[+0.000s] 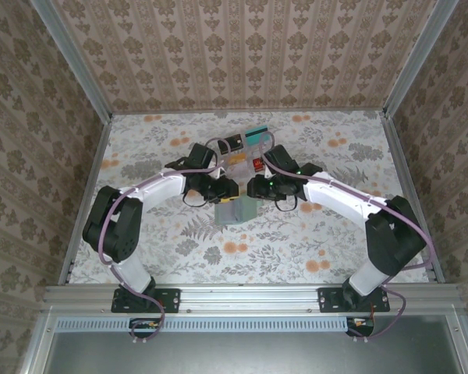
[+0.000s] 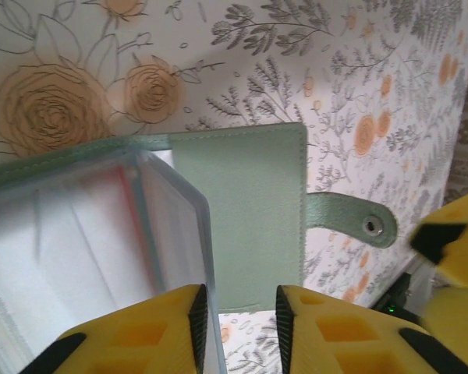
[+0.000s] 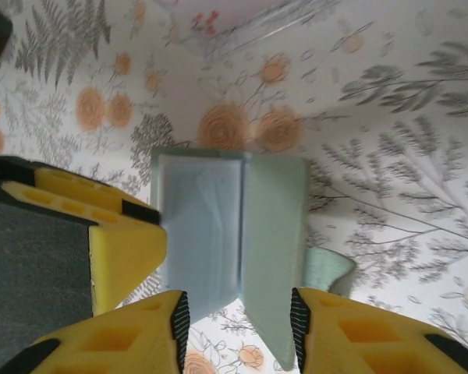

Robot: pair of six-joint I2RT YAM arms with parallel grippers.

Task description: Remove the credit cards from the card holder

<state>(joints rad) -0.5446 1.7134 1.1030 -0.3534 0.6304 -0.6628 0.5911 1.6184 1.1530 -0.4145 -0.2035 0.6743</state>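
Note:
The grey-green card holder (image 1: 235, 215) lies open between my two grippers. In the left wrist view its cover (image 2: 249, 210) is flat, and the clear sleeves (image 2: 86, 234) stand up, a reddish edge showing through them. My left gripper (image 2: 242, 304) is open, one pad against the sleeves' edge. In the right wrist view the holder's (image 3: 273, 226) near end pokes between the parted jaws of my right gripper (image 3: 238, 308), which is open. A teal card (image 1: 257, 134), a dark card (image 1: 232, 142) and a red card (image 1: 257, 164) lie behind the grippers.
A clear plastic box (image 1: 235, 160) sits among the loose cards behind the holder. The holder's snap strap (image 2: 351, 218) sticks out to one side. My left gripper's finger (image 3: 101, 234) stands close beside the sleeves. Metal rails and patterned walls border the floral table (image 1: 156, 257).

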